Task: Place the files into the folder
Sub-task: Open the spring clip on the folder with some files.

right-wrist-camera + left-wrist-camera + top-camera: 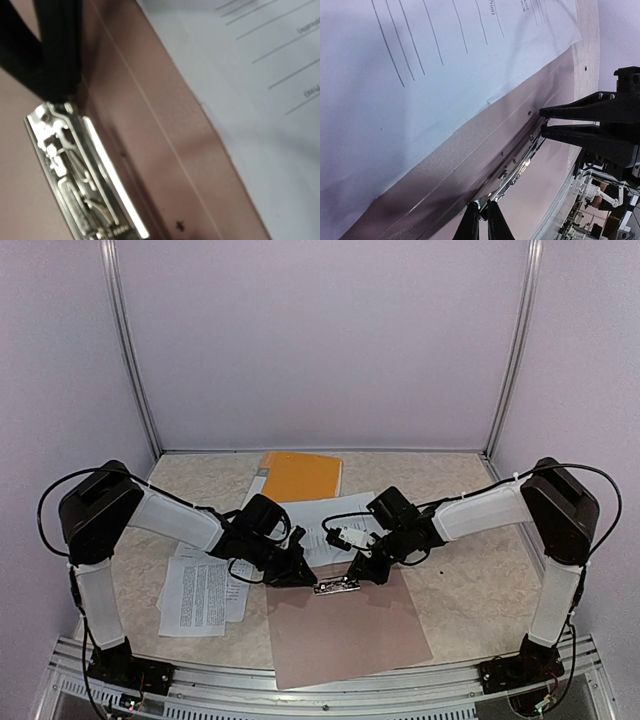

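The taupe folder (350, 635) lies open at the table's front centre, its metal clip (337, 587) along its far edge. Both grippers meet at that clip. My left gripper (481, 204) is shut on one end of the clip (517, 167). My right gripper (541, 121) pinches the other end, fingers nearly together. The right wrist view shows the clip (75, 170) close up, with the left gripper's black fingers (55, 60) at its far end; the right gripper's own fingers are out of that frame. Printed files (200, 595) lie left of the folder. Another sheet (318, 523) lies just behind the clip.
An orange folder (300, 475) lies at the back centre, partly under the white sheet. The booth's walls and metal posts (135, 370) close in the table. A metal rail (300, 695) runs along the near edge between the arm bases.
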Available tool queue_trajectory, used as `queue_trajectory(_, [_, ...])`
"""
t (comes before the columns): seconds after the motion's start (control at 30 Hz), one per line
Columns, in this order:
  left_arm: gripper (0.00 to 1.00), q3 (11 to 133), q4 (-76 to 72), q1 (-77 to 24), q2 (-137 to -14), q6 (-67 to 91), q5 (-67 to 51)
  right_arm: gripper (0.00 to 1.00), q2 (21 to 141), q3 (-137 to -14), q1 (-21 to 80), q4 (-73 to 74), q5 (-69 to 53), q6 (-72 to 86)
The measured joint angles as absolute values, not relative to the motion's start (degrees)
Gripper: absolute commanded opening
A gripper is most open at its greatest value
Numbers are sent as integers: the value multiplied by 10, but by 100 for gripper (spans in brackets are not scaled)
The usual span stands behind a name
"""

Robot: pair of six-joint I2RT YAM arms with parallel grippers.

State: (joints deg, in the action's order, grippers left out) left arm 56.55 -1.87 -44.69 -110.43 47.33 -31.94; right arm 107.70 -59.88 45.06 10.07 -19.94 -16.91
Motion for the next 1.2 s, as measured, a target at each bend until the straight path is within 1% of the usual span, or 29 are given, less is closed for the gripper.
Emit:
queue_trajectory(0.63, [0, 573, -8, -441, -1113, 480, -328, 4, 1077, -601, 451, 105, -201, -169])
queue_trajectory(1.2, [0, 586, 20, -456, -1114, 462, -295, 2, 1079, -604, 450, 112, -201, -168])
